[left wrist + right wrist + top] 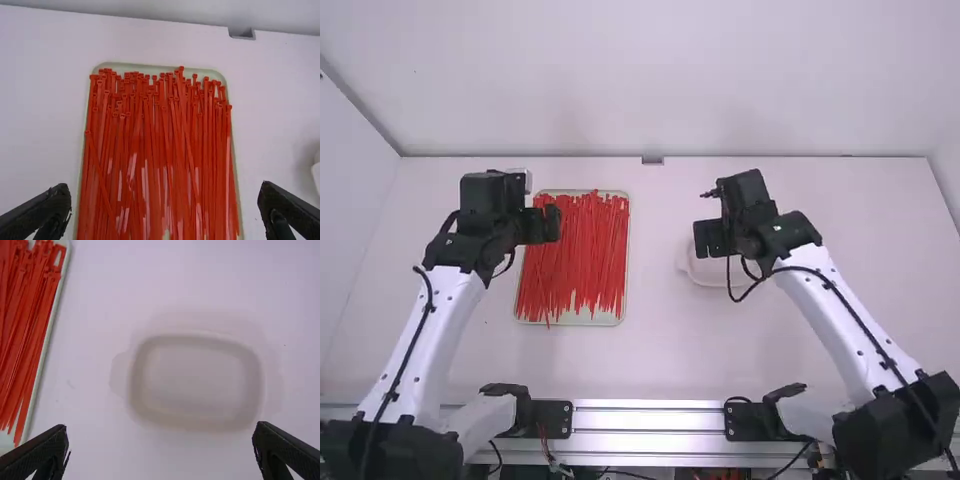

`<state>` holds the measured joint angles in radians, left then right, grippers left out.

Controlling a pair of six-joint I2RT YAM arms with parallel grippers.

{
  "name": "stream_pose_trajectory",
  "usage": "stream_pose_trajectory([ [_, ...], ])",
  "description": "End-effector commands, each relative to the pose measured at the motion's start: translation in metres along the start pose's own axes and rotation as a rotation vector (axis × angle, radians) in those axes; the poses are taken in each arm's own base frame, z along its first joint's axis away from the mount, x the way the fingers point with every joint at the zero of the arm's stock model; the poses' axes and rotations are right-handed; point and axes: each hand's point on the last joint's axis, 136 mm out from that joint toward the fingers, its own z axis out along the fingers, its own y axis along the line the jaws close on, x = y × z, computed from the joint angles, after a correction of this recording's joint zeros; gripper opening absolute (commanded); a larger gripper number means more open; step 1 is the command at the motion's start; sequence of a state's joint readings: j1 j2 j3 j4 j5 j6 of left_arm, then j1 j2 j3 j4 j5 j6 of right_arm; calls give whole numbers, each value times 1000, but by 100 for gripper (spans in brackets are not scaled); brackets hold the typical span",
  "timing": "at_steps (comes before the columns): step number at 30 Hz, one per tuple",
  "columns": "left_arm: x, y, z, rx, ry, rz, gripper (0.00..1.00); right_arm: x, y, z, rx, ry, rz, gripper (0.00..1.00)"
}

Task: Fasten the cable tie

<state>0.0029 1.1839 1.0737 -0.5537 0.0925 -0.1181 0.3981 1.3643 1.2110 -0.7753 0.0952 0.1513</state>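
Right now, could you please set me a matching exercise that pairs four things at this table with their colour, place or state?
Things:
1. cable ties
2. tray
3. container
4. right gripper

Descriptions:
a. white and empty
b. open, above the container
c. pale green, under the ties
d. red, piled lengthwise

Pairs: 1-d, 2-c, 3-a, 4-b.

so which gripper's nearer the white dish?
Right. The right gripper hangs above the dish, which sits between its open fingers in the wrist view. The left gripper is off to the side, above the ties.
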Motion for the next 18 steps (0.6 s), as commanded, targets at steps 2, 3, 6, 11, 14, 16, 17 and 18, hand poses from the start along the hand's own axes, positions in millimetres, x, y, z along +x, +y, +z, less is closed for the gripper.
stream_pose_trajectory([
  [2,-13,-3,-3,4,-24,-8,99,-10,4,-6,26,-22,-15,99],
  [3,-14,-3,-3,5,-27,-8,99,-10,3,-6,32,-21,-15,99],
  [6,-18,-3,-4,3,-45,-7,99,-11,1,-6,44,-25,-23,99],
  [11,-22,-2,4,3,-52,-6,99,-17,1,-6,41,-49,-17,99],
  [14,-23,0,11,-1,-34,-18,99,-20,2,-6,39,-61,-16,99],
  [16,-27,2,16,-9,-12,-25,99,-22,-1,-6,42,-68,-9,99],
  [17,-27,2,16,-9,-12,-25,99,-22,-1,-6,42,-68,-9,99],
  [18,-31,2,22,-12,11,-21,99,-22,-5,-6,49,-65,-3,99],
])
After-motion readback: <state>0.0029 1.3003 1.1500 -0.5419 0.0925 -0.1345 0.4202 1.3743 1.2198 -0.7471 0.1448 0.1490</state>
